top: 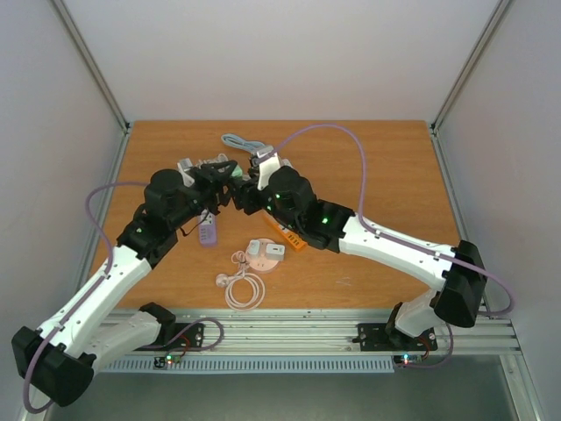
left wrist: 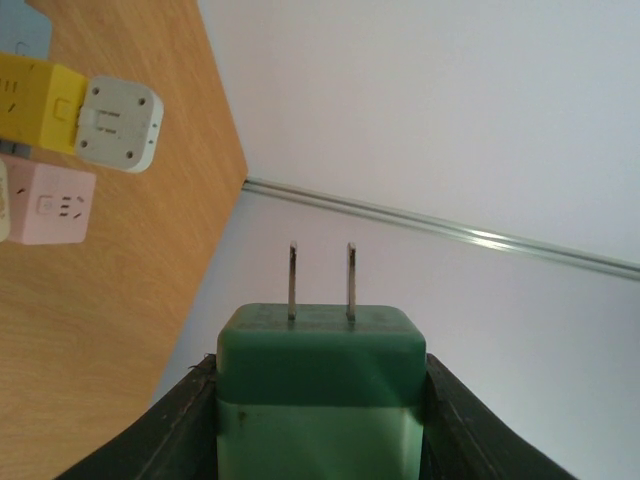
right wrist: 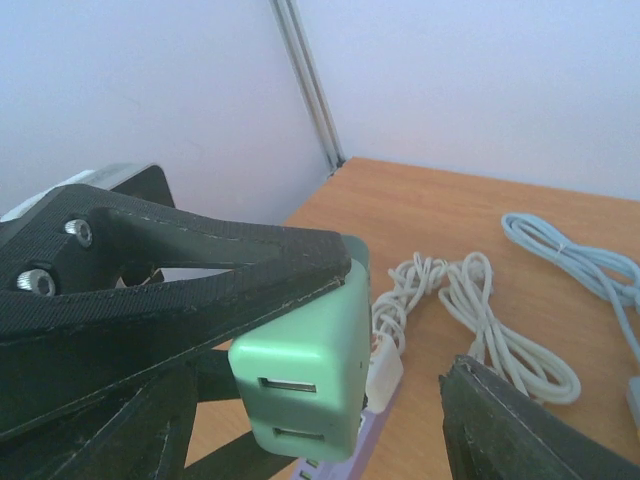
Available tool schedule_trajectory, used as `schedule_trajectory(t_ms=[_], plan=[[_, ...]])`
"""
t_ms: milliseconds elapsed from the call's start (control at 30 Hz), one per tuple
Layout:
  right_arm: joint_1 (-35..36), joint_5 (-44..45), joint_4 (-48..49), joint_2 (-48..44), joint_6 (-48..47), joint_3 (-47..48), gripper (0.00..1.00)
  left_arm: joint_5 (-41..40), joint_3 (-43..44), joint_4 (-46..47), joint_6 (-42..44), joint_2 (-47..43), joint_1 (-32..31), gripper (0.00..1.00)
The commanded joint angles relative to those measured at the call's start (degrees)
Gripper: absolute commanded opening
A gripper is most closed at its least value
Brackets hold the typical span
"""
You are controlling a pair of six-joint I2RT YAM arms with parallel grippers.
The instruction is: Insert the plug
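The plug [left wrist: 320, 380] is a green block with two metal prongs pointing away from the wrist. My left gripper [left wrist: 322, 368] is shut on its sides and holds it above the table. From the right wrist I see the same plug [right wrist: 310, 375], its end with two USB slots facing that camera, clamped by the left gripper's black fingers [right wrist: 200, 270]. My right gripper [right wrist: 320, 395] is open, with the plug between its spread fingers and its right finger [right wrist: 510, 425] clearly apart from it. In the top view both grippers [top: 223, 180] [top: 247, 191] meet left of and beyond the table's middle.
A purple power strip [top: 208, 232] lies under the grippers and an orange one [top: 291, 237] beside it. A yellow socket cube [left wrist: 35, 100] with a grey adapter [left wrist: 120, 125] and a pink cube [left wrist: 55, 205] lie further off. White cable coils [right wrist: 480, 315] and a grey cable [top: 241, 140] lie around.
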Motion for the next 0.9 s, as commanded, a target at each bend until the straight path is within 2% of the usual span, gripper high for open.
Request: schedule_trajectory(t_ms=[0, 100, 167, 333, 433, 567, 667, 733, 867], plan=[[0.5, 1.0, 2.8, 3.6, -1.7, 4.0, 0.67, 2.7, -0.2, 5.9, -2.5, -0.7, 0.0, 0.35], [0.5, 1.3, 3.5, 4.9, -2.4, 4.8, 0.62, 3.6, -0.4, 6.0, -3.4, -1.2, 0.0, 0.36], [0.5, 2.3, 3.9, 5.3, -2.6, 5.0, 0.55, 3.9, -0.6, 5.4, -4.1, -1.8, 0.0, 0.37], [0.5, 3.1, 3.9, 5.0, -2.4, 5.1, 0.25, 3.9, -0.2, 2.3, -5.1, -3.0, 0.0, 0.42], [0.5, 2.0, 3.9, 4.5, -2.6, 4.9, 0.12, 3.7, -0.2, 1.6, -5.2, -3.6, 0.0, 0.47], [0.5, 1.2, 2.5, 3.2, -3.2, 4.6, 0.05, 1.1, 1.0, -3.6, -2.3, -4.4, 0.0, 0.63], [0.1, 0.1, -1.7, 1.5, -3.8, 4.4, 0.04, -1.7, 2.0, -6.8, 2.7, -5.0, 0.0, 0.74], [-1.0, -1.9, -5.5, 0.2, -4.2, 4.4, 0.03, -3.3, 2.8, -9.1, 6.7, -5.2, 0.0, 0.8], [-4.2, -8.1, -15.9, -2.6, -5.7, 4.9, 0.03, -4.5, 2.8, -10.9, 21.1, -5.4, 0.0, 0.88]])
